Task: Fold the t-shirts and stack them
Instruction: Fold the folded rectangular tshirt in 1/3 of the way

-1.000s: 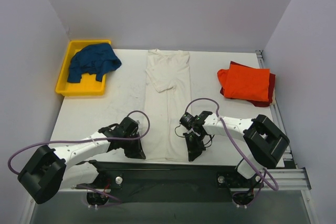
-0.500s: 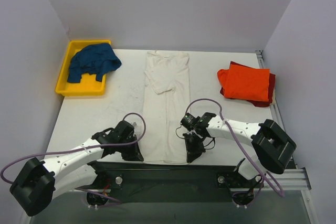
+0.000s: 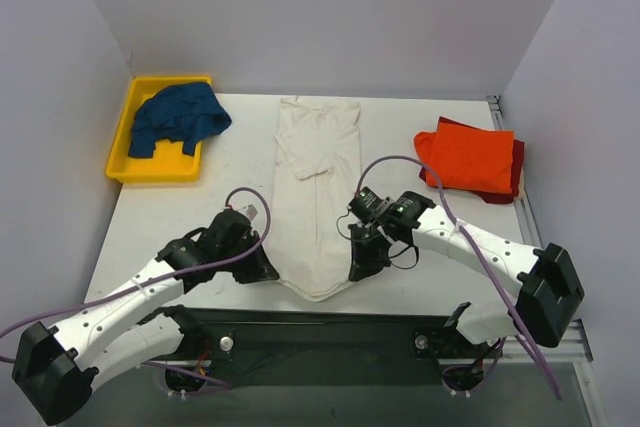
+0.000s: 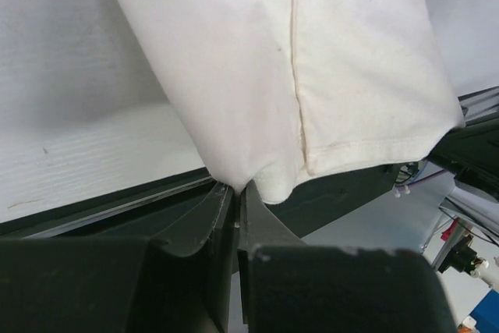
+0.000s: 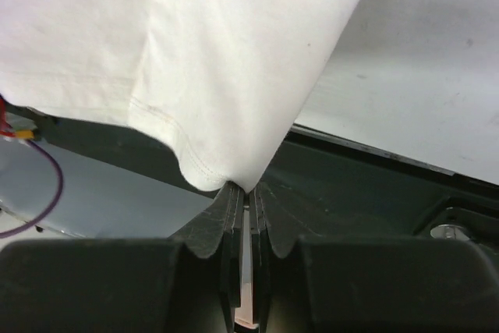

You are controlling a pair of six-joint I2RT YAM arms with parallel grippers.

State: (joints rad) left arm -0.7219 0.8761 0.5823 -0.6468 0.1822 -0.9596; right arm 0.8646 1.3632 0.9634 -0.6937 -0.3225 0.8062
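So both arms are stretched out low over the table (image 3: 230, 182), coming in from the near corners and angling toward the middle. The left gripper (image 3: 262, 265) is on the near left corner of the white shirt (image 3: 318, 182) and the right gripper (image 3: 360, 265) is on the near right corner, wrists tipped down at the cloth. From each wrist camera you can see the jaws pinched tight together with a fold of white hem caught between them. The hem sags in a shallow V between the two grippers, out over the table's near edge. The rest of the shirt lies flat in a long strip running to the far side, folded narrow with a sleeve tucked across the upper part.

From above you can't actually see the fingertips; the wrist bodies cover them. How much cloth is inside each pinch I can't tell either, just a rounded bulge of hem right at the jaws. The left arm's elbow is at the bottom left of the overhead shot.

Off to the right, an orange shirt (image 3: 468, 157) sits folded on a dark red shirt (image 3: 517, 162), which peeks out along the top, right and bottom sides. Far left, a blue shirt (image 3: 178, 117) is crumpled in the bin (image 3: 160, 79), spilling over its right rim.
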